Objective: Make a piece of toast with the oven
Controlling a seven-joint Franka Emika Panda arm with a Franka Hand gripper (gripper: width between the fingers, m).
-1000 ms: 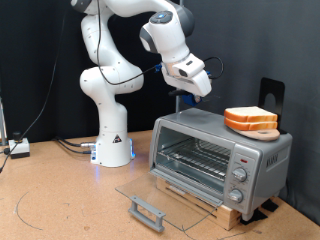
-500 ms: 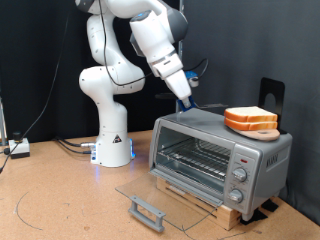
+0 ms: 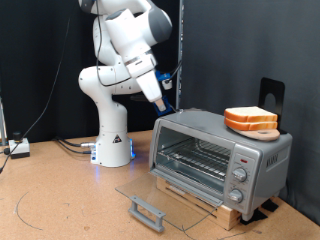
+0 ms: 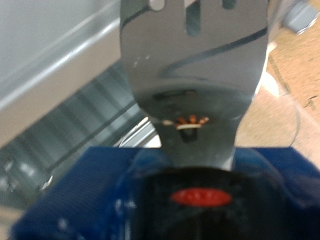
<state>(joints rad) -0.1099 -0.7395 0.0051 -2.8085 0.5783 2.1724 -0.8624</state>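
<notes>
The silver-grey oven stands at the exterior view's right on a wooden board, its glass door folded down flat and its wire rack bare. Two alike slices of toast lie stacked on the oven's top right. My gripper hangs tilted just above and left of the oven's top left corner, well apart from the toast. In the wrist view a silvery slotted metal blade sticks out from a blue part, with the oven's grey body behind it. The fingers do not show clearly.
The white robot base stands left of the oven, with cables trailing left. A black stand rises behind the oven. The open door's handle juts onto the brown table.
The arm has swung from above the oven's top near the toast towards the exterior view's left, ending at the oven's top left corner. The toast has not moved.
</notes>
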